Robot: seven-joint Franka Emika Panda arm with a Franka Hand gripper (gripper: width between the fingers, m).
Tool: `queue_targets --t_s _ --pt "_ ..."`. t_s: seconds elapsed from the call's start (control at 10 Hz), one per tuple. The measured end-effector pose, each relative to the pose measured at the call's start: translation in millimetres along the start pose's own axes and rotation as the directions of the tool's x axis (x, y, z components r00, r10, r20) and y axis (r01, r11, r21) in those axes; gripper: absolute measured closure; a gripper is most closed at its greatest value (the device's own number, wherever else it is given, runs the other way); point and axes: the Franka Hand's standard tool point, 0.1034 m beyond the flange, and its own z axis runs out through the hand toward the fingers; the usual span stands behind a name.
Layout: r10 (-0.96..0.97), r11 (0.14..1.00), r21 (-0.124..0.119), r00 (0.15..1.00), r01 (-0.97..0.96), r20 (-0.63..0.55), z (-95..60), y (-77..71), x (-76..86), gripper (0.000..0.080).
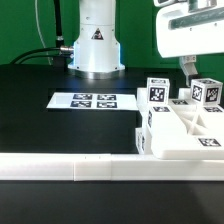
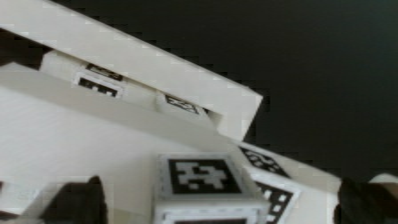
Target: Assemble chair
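The chair parts are clustered at the exterior view's right: a white X-braced panel lying flat, with tagged white blocks standing on and beside it. My gripper hangs just above one tagged block at the back of the cluster. In the wrist view that tagged block sits between my dark fingers, with a gap showing on each side. The gripper is open and holds nothing. A long white part with small tags runs beyond the block.
The marker board lies flat on the black table in front of the robot base. A long white border rail runs along the front edge, close to the chair parts.
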Motion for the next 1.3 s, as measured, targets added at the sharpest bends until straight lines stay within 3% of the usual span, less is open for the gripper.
queue_targets --t_s 0.3,0.5,0.9,1.1,1.3 --pt "-0.24 0.971 -0.002 0.971 0.24 -0.001 0.5 1.0 1.3 0.0151" --pt "-0.444 0.896 -0.014 0.896 0.444 -0.004 2.1 2.2 0.1 0.0151" --pt "-0.747 0.665 -0.029 0.665 0.747 -0.007 2.1 1.0 -0.8 0.0151" --pt "-0.81 0.586 -0.034 0.587 0.809 -0.003 3.4 3.0 2.3 0.0151" --pt "-0.898 0.439 -0.051 0.439 0.897 0.002 3.4 4.2 5.4 0.0151"
